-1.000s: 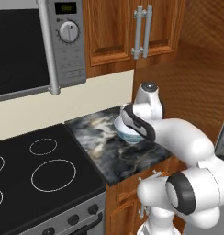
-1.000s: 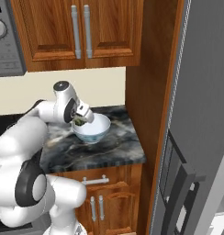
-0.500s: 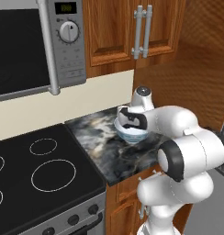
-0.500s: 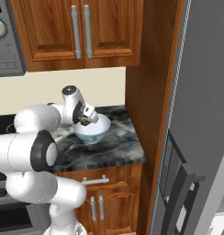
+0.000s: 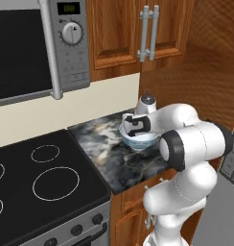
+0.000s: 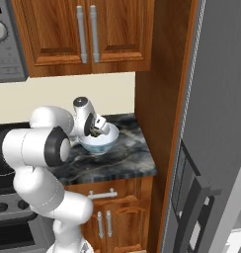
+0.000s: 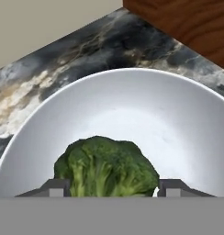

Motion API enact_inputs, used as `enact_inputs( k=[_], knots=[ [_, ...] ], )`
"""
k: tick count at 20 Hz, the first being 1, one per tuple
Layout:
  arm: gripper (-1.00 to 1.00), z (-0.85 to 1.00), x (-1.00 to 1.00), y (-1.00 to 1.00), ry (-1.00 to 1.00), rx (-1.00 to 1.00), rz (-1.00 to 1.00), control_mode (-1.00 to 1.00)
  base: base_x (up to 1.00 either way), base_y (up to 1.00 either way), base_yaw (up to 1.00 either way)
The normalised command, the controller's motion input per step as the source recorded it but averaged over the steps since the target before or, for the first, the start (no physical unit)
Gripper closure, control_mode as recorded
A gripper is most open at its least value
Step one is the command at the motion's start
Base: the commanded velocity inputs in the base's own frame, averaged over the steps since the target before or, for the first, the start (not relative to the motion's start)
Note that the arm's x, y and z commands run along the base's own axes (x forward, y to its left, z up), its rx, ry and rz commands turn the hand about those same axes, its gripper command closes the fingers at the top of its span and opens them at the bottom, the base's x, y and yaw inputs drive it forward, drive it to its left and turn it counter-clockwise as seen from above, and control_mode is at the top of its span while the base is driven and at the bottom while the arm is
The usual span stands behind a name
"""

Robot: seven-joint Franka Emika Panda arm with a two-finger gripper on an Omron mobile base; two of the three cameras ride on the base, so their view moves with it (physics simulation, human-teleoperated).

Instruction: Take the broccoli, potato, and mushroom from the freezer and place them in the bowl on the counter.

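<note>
The freezer (image 6: 211, 148) is standing tall and grey well to the right of the bowl, past a brown wooden side panel (image 6: 159, 99). The black stovetop (image 5: 42, 178) is lying just left of the table, on the far side of it from the freezer, under a microwave (image 5: 37, 45) on the wall. The dark marbled table (image 5: 119, 158) is carrying the bowl (image 5: 138, 139) near its back edge, below the wooden wall cabinets (image 6: 85, 32). The white arm is bending over the table and reaching down at the bowl. The gripper (image 7: 113, 187) is hanging just above the bowl's hollow, its two fingers (image 7: 53, 187) sitting on either side of the broccoli (image 7: 107, 170) and grasping it over the bowl's white inside.
</note>
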Motion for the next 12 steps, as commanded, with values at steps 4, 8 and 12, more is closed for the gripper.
enact_inputs(
  k=[4,8,12],
  knots=[
    [-1.00,0.00,0.01,0.00,0.00,0.00,0.00,-1.00,0.00,0.00,0.00],
    [-1.00,0.00,-0.03,0.00,0.00,0.00,0.00,-1.00,0.00,0.00,0.00],
    [-1.00,0.41,-0.19,0.00,-0.01,0.00,0.00,-1.00,0.00,0.00,0.00]
  ],
)
